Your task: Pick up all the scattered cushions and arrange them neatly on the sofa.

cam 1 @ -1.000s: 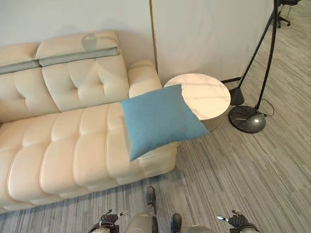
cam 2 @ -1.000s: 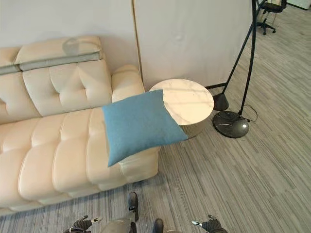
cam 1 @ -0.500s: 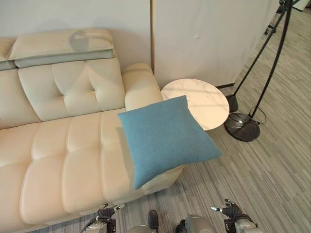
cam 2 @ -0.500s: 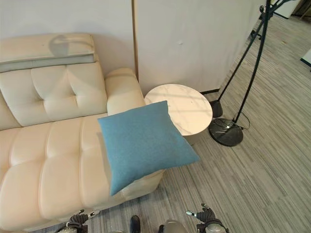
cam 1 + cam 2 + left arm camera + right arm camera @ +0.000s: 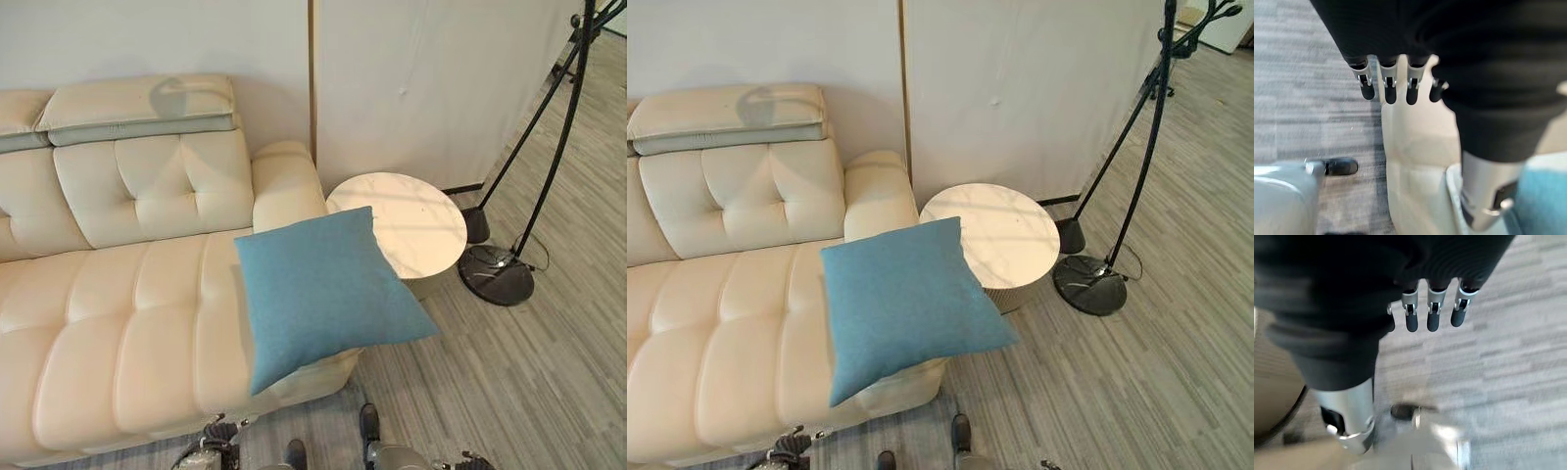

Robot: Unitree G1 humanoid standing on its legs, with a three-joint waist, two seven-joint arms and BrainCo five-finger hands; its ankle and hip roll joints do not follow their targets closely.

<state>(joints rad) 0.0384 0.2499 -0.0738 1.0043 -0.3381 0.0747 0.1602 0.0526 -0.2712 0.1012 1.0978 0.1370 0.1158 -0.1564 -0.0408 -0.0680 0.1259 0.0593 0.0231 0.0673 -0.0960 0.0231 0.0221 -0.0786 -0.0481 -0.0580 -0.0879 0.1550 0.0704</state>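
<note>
Cream tufted leather sofa [image 5: 118, 294] along a pale wall, headrest pads up top, rounded armrest [image 5: 286, 181] at its right end. Round white marble-look side table [image 5: 407, 220] just beside that armrest, in front of a pale partition panel [image 5: 431, 88]. Black floor lamp [image 5: 549, 147] further right, dome base [image 5: 497, 275] on the grey striped carpet [image 5: 519, 392], second small black base [image 5: 476, 223] between the table and the big base. Lamp head cut off by the frame edge.

Blue square cushion [image 5: 323, 294] on the right end of the sofa seat, lying tilted, one corner overhanging the front edge, another corner over the near rim of the side table, touching or just above it; hard to tell which. Nothing on top of the cushion, side table close against it on the right.

Left hand [image 5: 1396, 88] low by the sofa's front edge, fingers straight and relaxed, holding nothing; sofa base and a strip of blue cushion past them in the left wrist view. Also at the bottom edge of the head view [image 5: 211, 446], below and a little apart from the cushion.

Right hand [image 5: 1430, 316] over bare carpet, fingers loose and straight, empty. Well apart from the cushion, further from it than the left.
</note>
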